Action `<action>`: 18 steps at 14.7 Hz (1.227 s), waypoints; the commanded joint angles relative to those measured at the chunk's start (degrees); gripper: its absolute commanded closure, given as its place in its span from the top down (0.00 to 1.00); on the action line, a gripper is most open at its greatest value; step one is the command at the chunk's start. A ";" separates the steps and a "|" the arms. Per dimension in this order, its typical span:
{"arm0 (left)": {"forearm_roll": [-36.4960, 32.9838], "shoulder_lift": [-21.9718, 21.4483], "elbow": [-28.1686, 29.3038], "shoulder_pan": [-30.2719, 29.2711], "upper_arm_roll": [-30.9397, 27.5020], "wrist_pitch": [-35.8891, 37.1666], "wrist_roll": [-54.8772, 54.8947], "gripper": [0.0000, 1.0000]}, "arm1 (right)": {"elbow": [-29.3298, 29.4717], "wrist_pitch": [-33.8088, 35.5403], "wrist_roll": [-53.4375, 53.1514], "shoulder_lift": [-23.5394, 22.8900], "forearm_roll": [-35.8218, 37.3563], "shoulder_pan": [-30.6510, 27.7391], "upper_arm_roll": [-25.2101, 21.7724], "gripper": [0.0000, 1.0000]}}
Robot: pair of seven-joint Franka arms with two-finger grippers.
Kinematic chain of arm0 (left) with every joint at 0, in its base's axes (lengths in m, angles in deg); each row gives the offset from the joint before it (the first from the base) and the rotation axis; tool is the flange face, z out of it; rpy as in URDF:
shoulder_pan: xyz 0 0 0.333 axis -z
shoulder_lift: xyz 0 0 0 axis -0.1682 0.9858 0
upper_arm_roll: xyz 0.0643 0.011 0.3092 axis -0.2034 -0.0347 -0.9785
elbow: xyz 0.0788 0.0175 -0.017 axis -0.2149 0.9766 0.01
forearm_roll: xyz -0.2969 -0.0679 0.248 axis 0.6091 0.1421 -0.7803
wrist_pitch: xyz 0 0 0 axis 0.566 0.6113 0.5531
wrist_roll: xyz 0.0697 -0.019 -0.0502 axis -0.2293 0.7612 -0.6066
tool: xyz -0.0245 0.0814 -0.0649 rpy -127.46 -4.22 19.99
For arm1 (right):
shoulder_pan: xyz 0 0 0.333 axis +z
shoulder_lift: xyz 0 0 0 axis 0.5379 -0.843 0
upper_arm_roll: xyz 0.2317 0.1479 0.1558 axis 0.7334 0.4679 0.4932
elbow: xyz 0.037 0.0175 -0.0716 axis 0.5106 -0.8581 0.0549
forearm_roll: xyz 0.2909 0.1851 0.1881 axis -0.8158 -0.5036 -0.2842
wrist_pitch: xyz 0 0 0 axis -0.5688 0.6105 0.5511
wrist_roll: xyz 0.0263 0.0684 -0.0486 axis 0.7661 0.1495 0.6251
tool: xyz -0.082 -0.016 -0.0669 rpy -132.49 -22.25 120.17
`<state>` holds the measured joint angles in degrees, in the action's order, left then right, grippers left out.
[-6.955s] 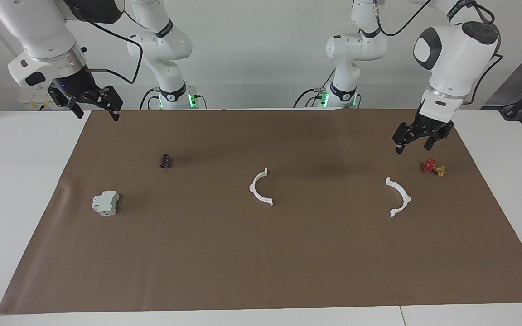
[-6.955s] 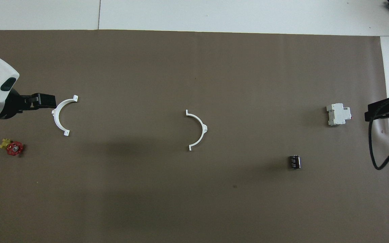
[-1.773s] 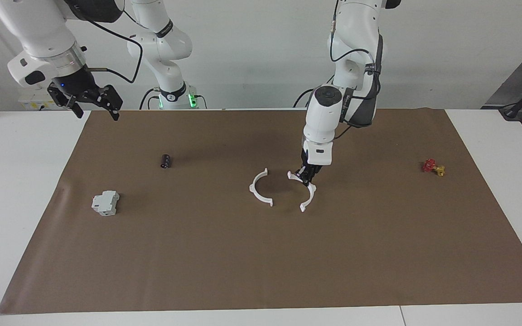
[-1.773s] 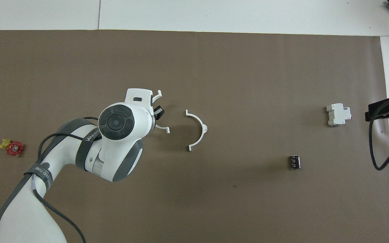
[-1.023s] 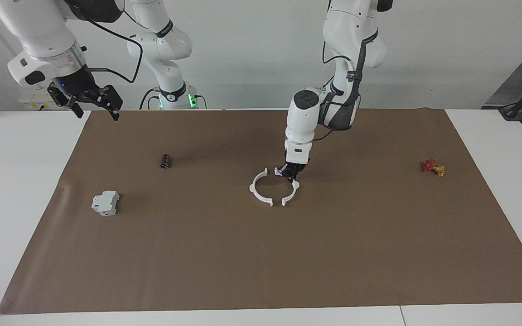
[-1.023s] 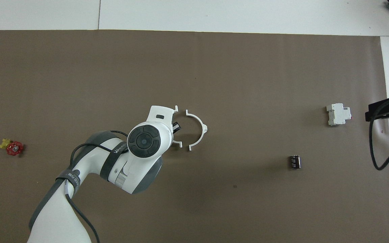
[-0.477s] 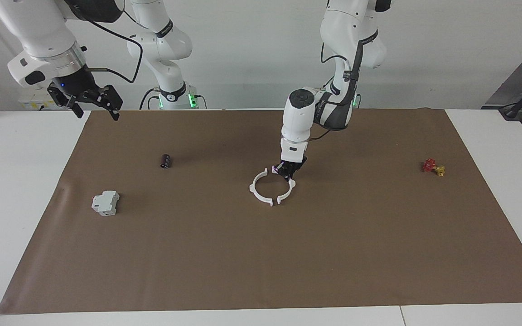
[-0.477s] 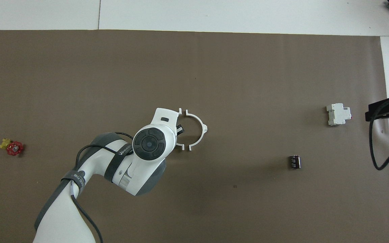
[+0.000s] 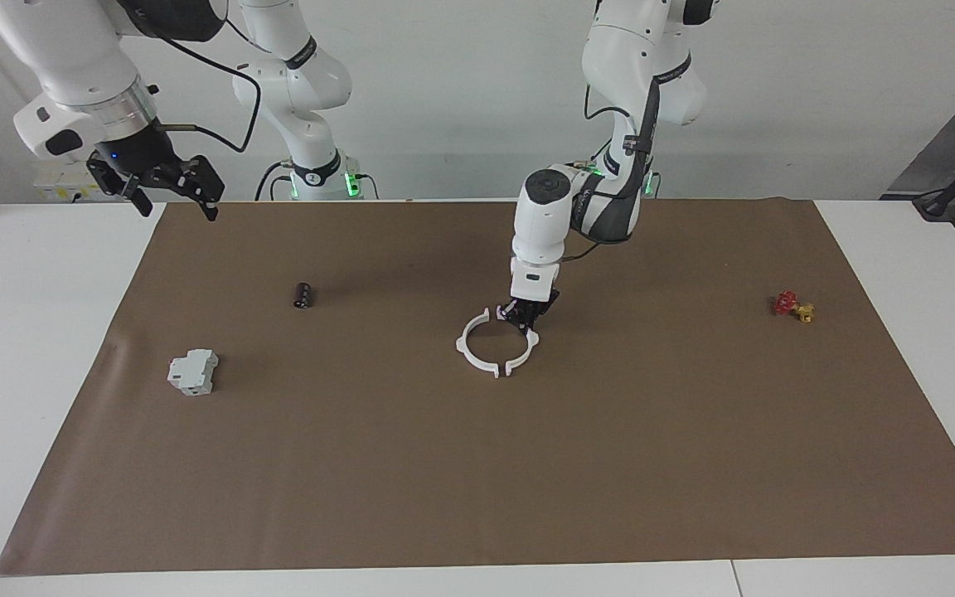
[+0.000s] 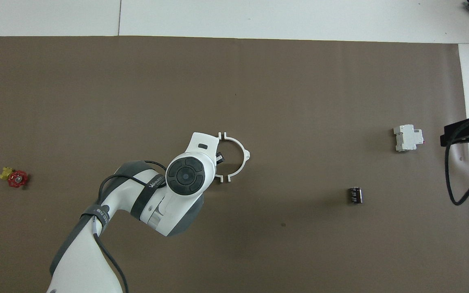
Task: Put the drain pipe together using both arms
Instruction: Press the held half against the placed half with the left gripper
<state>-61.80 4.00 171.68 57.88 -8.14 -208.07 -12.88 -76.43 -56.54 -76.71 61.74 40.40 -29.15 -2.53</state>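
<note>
Left tool (image 9: 525, 317): clamped on one half-ring (image 9: 527, 347), held just short of the other half-ring (image 9: 467, 344) at the mat's (image 9: 477, 464) centre.
Right tool (image 9: 171, 189): jaws spread, waiting over the mat's side edge.

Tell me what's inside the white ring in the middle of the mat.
Mostly bare brown mat, seen through the ring. The left gripper, shut on the ring's half toward the left arm, hides part of that half in the overhead view.

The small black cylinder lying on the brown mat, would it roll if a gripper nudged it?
Probably. The black cylinder lies on its side on the flat mat, so a sideways nudge would likely roll it. It looks small and probably light, and nothing beside it would stop it.
</note>
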 commanded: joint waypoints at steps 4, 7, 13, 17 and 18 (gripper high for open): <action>-1.47 1.40 -1.62 1.45 -1.28 0.49 0.29 0.00 | 0.19 0.86 1.38 0.47 -0.88 -0.41 0.09 1.00; -2.88 1.93 -4.87 1.37 -1.28 5.05 0.21 0.00 | 0.19 0.86 1.38 0.47 -0.80 -0.41 0.09 1.00; -3.06 2.29 -6.29 1.45 -1.63 8.67 -4.17 0.00 | 0.19 0.86 1.38 0.47 -0.88 -0.41 0.09 1.00; -5.43 2.20 -6.20 1.45 -1.46 8.32 -10.07 0.00 | 0.19 0.86 1.38 0.47 -0.88 -0.40 0.09 1.00; -5.43 2.20 -6.20 1.45 -1.46 8.06 -10.43 0.00 | 0.19 0.86 1.38 0.47 -0.88 -0.32 0.09 1.00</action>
<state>-65.94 5.43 166.78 58.18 -8.69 -200.97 -20.67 -76.43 -56.54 -76.71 61.74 40.40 -29.15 -2.53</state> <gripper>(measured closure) 0.921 0.000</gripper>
